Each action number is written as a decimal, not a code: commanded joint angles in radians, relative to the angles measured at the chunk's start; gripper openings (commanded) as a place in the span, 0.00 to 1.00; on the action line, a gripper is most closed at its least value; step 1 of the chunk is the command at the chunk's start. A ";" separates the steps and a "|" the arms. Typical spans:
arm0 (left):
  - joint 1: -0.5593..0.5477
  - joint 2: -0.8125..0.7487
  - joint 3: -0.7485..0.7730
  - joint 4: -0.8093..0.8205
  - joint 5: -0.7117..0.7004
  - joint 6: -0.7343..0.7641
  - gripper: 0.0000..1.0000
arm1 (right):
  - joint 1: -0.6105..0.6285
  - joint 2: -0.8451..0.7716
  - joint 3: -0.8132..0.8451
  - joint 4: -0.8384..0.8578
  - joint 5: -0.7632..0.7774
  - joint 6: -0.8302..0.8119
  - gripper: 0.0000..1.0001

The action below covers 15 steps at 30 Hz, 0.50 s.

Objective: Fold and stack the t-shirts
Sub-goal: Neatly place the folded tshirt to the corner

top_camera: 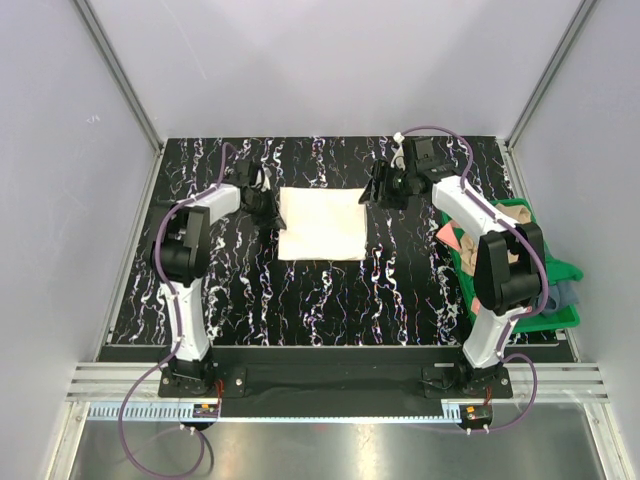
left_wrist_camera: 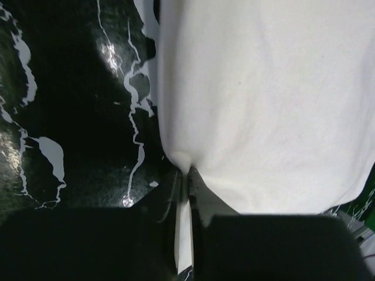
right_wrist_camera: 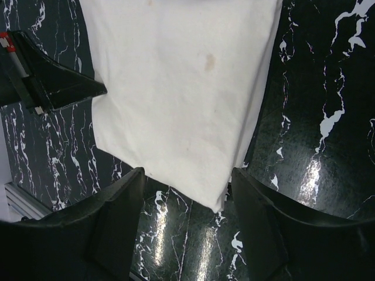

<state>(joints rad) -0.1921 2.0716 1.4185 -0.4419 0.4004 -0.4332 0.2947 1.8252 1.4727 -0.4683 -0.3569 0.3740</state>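
At left edge of shirt [top_camera: 320, 222] we see left gripper [left_wrist_camera: 186, 175] pinched tight on the cloth, probably to fold it; right gripper [right_wrist_camera: 186, 178] gapes astride right corner, empty, lining up; shirt flat on surface [top_camera: 300, 290].

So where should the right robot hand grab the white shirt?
Probably best: pinch the cream t-shirt at its far right corner, coming in from the right. It lies flat and folded, so only an edge gives fingers something to pinch, and that corner sits between the open fingers of the right gripper. The left gripper pinches the opposite side.
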 commanded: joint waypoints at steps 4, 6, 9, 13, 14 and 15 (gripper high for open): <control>0.016 0.056 0.170 -0.104 -0.153 0.017 0.00 | 0.008 -0.010 -0.018 0.042 -0.011 0.017 0.67; 0.040 0.077 0.259 -0.158 -0.233 0.042 0.00 | 0.008 -0.007 -0.026 0.043 -0.028 0.014 0.67; 0.092 0.085 0.330 -0.199 -0.278 0.073 0.00 | 0.008 -0.014 -0.052 0.054 -0.030 0.014 0.67; 0.177 0.123 0.396 -0.221 -0.310 0.102 0.00 | 0.008 -0.012 -0.075 0.092 -0.048 0.029 0.67; 0.190 0.136 0.431 -0.228 -0.310 0.102 0.00 | 0.008 -0.009 -0.068 0.099 -0.053 0.034 0.67; 0.241 0.162 0.450 -0.233 -0.307 0.099 0.00 | 0.008 0.002 -0.065 0.109 -0.068 0.045 0.67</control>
<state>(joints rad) -0.0467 2.1883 1.7931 -0.6456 0.1677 -0.3664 0.2947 1.8278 1.3987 -0.4316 -0.3824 0.3954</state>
